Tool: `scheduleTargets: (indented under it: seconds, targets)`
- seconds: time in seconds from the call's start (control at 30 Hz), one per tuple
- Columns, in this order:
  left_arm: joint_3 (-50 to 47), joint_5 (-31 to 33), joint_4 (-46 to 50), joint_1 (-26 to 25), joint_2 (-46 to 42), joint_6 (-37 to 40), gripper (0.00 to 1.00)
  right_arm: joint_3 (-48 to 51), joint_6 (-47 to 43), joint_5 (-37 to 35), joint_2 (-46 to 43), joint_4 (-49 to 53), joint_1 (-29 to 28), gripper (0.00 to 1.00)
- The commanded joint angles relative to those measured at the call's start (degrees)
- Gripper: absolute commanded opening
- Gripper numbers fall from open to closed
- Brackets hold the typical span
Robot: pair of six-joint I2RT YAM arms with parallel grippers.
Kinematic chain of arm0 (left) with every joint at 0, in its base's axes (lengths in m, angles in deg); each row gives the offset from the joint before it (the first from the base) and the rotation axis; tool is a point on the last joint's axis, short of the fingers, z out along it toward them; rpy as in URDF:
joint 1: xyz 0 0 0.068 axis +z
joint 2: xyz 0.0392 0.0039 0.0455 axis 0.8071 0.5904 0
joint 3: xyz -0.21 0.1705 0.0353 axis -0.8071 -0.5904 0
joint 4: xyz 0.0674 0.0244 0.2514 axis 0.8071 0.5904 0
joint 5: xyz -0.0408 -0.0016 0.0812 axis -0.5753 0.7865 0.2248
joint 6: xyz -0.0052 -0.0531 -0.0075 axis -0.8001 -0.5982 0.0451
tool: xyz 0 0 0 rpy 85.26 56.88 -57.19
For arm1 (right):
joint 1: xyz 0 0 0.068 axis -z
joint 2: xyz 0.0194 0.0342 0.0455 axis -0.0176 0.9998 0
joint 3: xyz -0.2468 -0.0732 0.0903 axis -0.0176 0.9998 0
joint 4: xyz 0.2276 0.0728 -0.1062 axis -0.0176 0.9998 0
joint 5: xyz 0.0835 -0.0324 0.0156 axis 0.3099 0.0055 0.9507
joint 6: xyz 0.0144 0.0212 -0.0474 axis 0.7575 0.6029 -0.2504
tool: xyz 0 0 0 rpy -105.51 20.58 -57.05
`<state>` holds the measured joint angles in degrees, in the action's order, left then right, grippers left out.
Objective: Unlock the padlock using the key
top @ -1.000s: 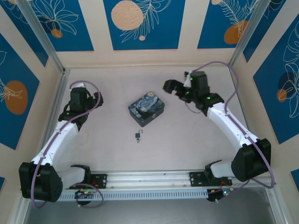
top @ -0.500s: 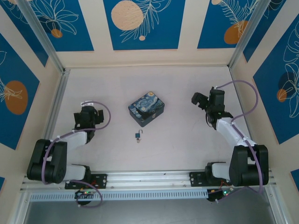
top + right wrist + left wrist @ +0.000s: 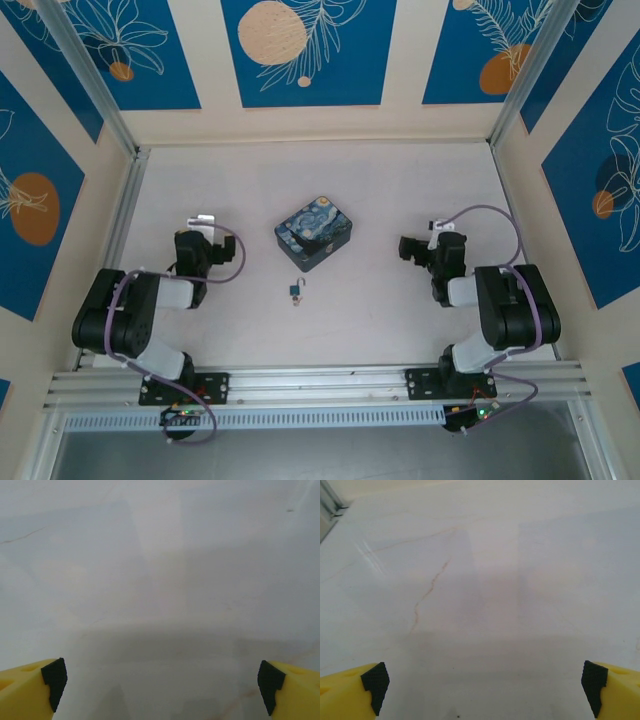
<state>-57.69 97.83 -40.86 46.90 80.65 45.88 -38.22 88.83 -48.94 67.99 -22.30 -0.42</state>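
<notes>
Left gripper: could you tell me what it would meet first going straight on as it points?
Probably the bare table, which the left gripper tilts down toward; depth is unclear.

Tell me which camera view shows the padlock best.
The top external view: the padlock lies in the open on the table, just nearer the arms than the painted tin, small but unobstructed. Each wrist camera faces pale tabletop instead.

I see the padlock (image 3: 293, 292) lying on the table (image 3: 380, 300), near its middle: tiny, blue-teal body, thin shackle. The key (image 3: 302, 285), a pale sliver, lies right against it; I can't tell whether they touch.
</notes>
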Motion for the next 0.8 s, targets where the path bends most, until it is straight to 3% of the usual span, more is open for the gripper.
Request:
scheduleTargets:
  seconds: [0.0, 0.27, 0.77]
  targets:
    - [1.8, -5.9, -1.3, 2.7, 0.3, 0.3, 1.0, -4.2, -2.7, 8.1, -0.4, -4.0, 2.0, 0.99]
    - [1.6, -6.2, -1.2, 2.8, 0.1, 0.2, 1.0, -3.6, -3.7, 4.8, -0.8, -4.5, 0.5, 0.99]
    - [1.2, -6.1, -1.8, 2.8, -0.2, 0.3, 1.0, -4.0, -3.6, 6.7, -0.7, -4.1, 1.1, 0.99]
